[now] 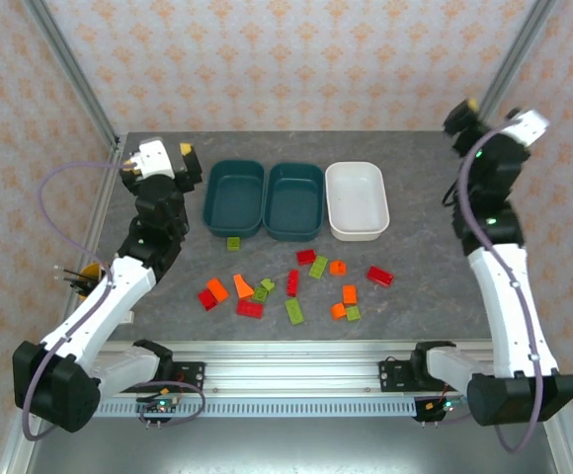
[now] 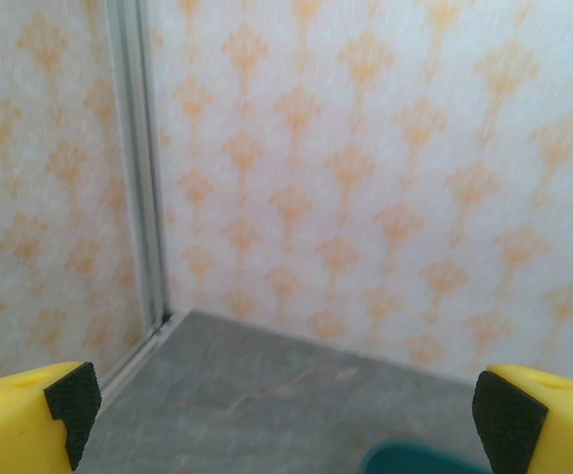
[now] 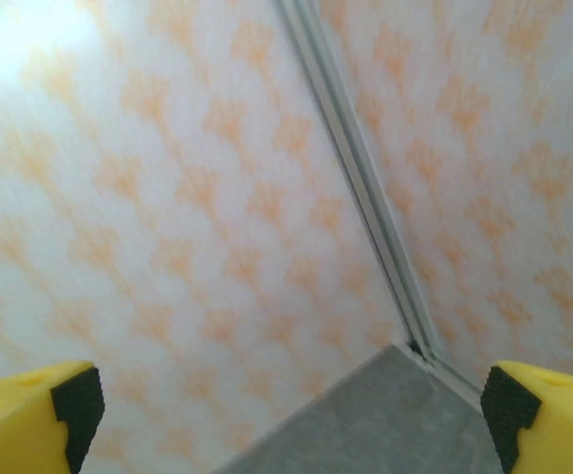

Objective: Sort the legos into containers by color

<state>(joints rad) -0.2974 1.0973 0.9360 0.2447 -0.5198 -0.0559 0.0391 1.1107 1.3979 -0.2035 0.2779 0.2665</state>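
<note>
Legos (image 1: 292,282): about sixteen small, hard plastic bricks, square or oblong, in red, orange and olive-green.
Where the legos lie: all loose on the table, scattered in a band across the middle, between the containers and the near rail.
Brick nearest a tub: one olive-green brick (image 1: 233,243) just on the near side of the left teal tub (image 1: 234,176), apart from it.
Containers: three shallow, smooth plastic tubs with rounded corners, side by side in a row at the far middle of the table.
Tub contents: the left teal tub, the middle teal tub (image 1: 295,178) and the white tub (image 1: 356,175), on the right, each show a bare floor.
Table (image 1: 425,267): dark grey, mottled like stone.
Left gripper (image 2: 288,420): raised at the far left, yellow fingers with black pads (image 2: 69,400) spread wide, nothing between them.
Right gripper (image 3: 291,420): raised high at the far right, fingers likewise wide apart and holding nothing.
Pencil cup (image 1: 89,274): small, yellow, at the left edge beside the left arm.
Walls (image 1: 296,59): pale paper with a repeating orange motif.
</note>
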